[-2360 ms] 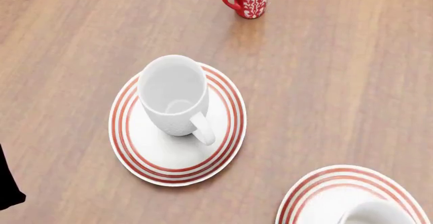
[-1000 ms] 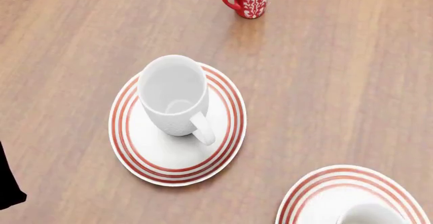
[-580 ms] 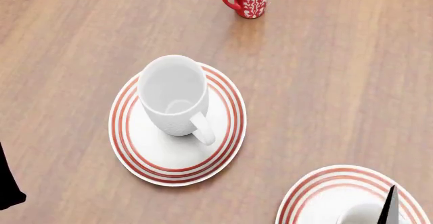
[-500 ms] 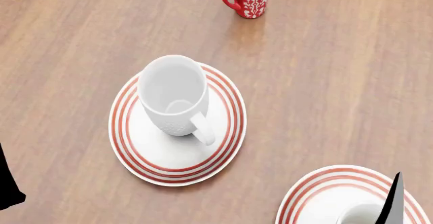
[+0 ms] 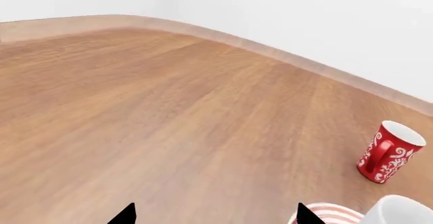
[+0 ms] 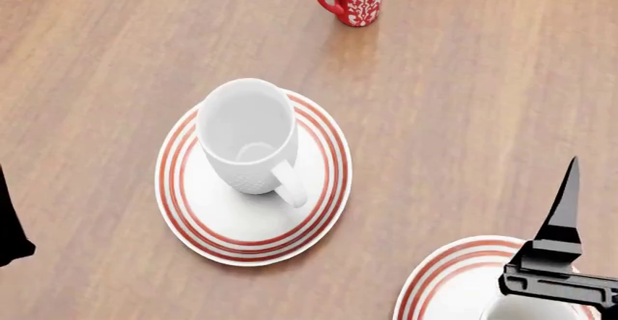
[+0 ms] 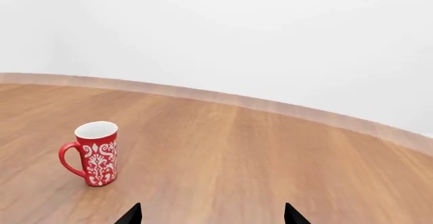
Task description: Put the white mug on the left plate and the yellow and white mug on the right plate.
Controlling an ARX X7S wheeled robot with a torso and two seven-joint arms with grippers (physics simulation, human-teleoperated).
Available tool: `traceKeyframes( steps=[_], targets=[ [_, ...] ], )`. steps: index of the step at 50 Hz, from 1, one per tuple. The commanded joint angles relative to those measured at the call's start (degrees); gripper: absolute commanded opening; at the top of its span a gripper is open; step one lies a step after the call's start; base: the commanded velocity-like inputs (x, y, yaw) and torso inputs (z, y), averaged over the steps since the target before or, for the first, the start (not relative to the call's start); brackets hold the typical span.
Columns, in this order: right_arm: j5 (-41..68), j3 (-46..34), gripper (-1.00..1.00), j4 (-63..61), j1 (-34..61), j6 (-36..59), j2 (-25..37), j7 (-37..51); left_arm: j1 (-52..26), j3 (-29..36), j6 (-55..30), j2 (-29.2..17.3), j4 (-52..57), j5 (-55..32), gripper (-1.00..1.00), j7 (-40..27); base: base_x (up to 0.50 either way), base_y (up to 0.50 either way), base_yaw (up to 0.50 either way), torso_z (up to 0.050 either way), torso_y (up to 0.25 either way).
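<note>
Listing by view.

Left wrist view: the left gripper [image 5: 213,216] is shown only as two dark fingertips set well apart, nothing between them. Bare table [image 5: 169,112] lies ahead; a red mug [image 5: 390,151] stands far off, and the white mug's [image 5: 400,210] rim and a sliver of left plate [image 5: 331,215] are caught at the frame edge, off to one side of the fingers.

Head view: the white mug is seen upright on the left plate, handle toward the robot. The right gripper [image 6: 560,284] is seen directly above the right plate [image 6: 454,276]; a white rim beneath it is judged to be the yellow mug [image 6: 531,310], mostly hidden. The right arm is the nearer one.

Right wrist view: right fingertips are spread, empty; only the red mug is registered ahead.
</note>
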Motion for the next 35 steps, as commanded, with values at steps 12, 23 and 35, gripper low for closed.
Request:
traceKeyframes(
  steps=[12, 23, 35],
  targets=[
    [7.9, 2.1, 1.00, -15.5, 8.3, 17.9, 7.7, 7.3, -7.4, -2.6, -7.1, -5.5, 10.9, -8.5, 1.00, -7.7, 0.00, 0.00, 0.00, 0.000, 0.000],
    [21.1, 4.5, 1.00, -26.0, 18.4, 30.0, 14.0, 15.2, -11.8, -7.4, -8.2, -8.9, 16.5, -18.0, 1.00, -14.0, 0.00, 0.00, 0.00, 0.000, 0.000],
    [31.9, -20.3, 1.00, -26.3, 25.6, 4.6, 42.9, 40.9, -14.5, -10.9, -7.1, -11.8, 19.5, -25.2, 1.00, -17.6, 0.00, 0.00, 0.00, 0.000, 0.000]
  ],
)
